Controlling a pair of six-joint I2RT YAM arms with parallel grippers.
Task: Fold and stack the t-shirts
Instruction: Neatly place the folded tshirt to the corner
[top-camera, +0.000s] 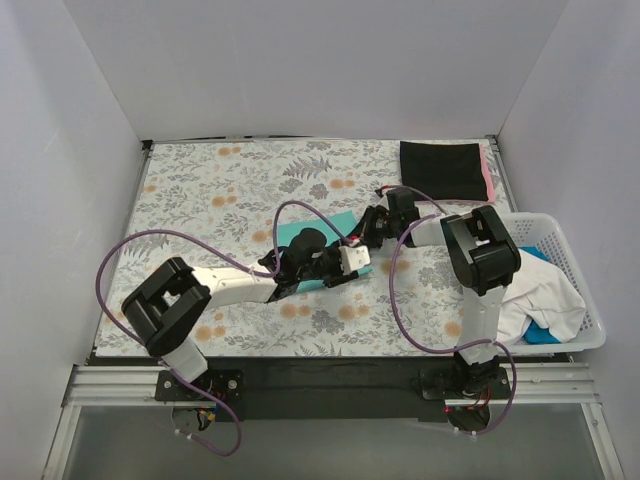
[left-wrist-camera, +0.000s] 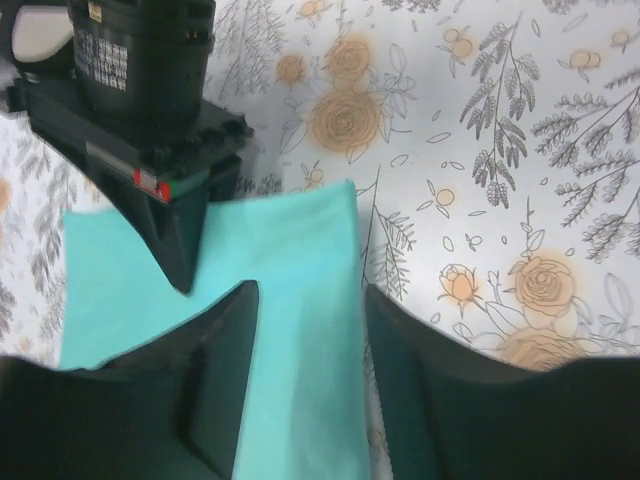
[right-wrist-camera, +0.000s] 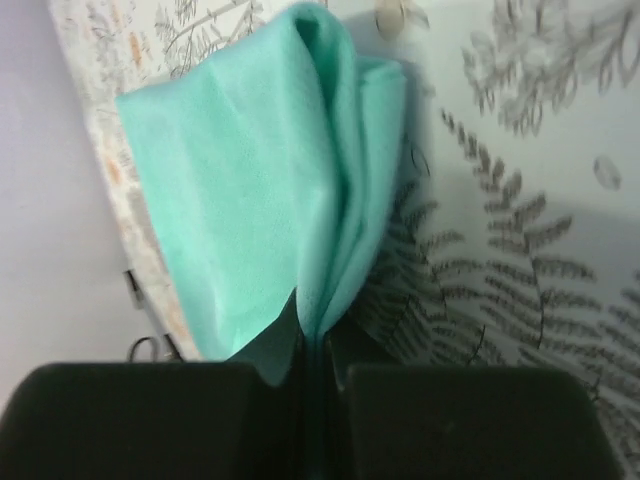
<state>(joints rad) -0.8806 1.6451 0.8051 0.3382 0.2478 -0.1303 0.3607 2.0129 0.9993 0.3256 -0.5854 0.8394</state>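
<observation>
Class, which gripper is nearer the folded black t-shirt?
Right. The right gripper, shut on the teal t-shirt, is a short way front-left of the black t-shirt; the left gripper, open, is farther off the same way.

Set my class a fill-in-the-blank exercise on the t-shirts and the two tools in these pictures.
1. The right tool is shut on a t-shirt coloured ______.
2. The left tool hovers over that t-shirt with its fingers ______.
3. At the far right of the table, a ______ edge shows beside the folded black t-shirt.
4. The white lattice basket holds a blue t-shirt and a ______ one.

Missing words: teal; open; pink; white.
</observation>
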